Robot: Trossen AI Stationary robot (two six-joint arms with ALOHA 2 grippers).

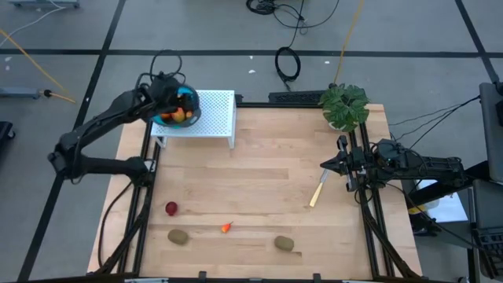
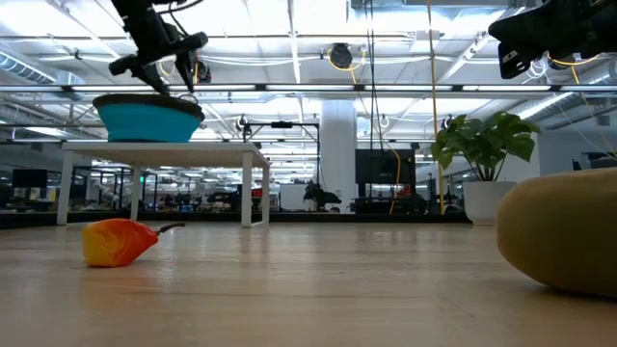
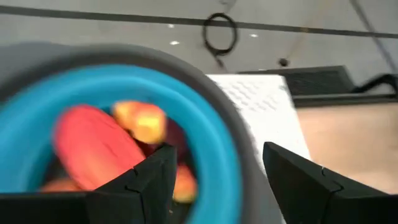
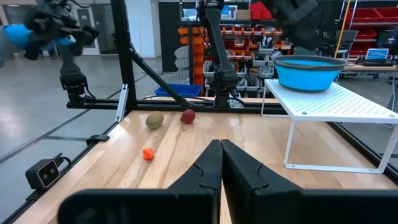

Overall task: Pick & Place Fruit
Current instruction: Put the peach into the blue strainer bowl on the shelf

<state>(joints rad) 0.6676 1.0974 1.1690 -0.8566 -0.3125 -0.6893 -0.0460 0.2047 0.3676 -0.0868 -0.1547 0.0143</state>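
Note:
A blue bowl [image 1: 187, 101] stands on a white perforated stand [image 1: 214, 118] at the table's far left. In it lie a red oval fruit [image 3: 93, 149], a yellow-orange fruit [image 3: 142, 122] and other fruit, partly hidden. My left gripper [image 3: 217, 180] hovers open just above the bowl's rim, nothing between its fingers. On the table near the front edge rest a dark red ball [image 1: 170, 208], two kiwis [image 1: 178, 236] [image 1: 284, 244] and a small orange-red bit [image 1: 226, 228]. My right gripper [image 1: 326, 166] waits shut at the table's right side, above the wood.
A pale yellow utensil [image 1: 318, 191] lies on the table just in front of the right gripper. A leafy green plant [image 1: 344, 104] stands at the far right corner. Black frame rails run along the table's left and right edges. Bare wood lies across the table's middle.

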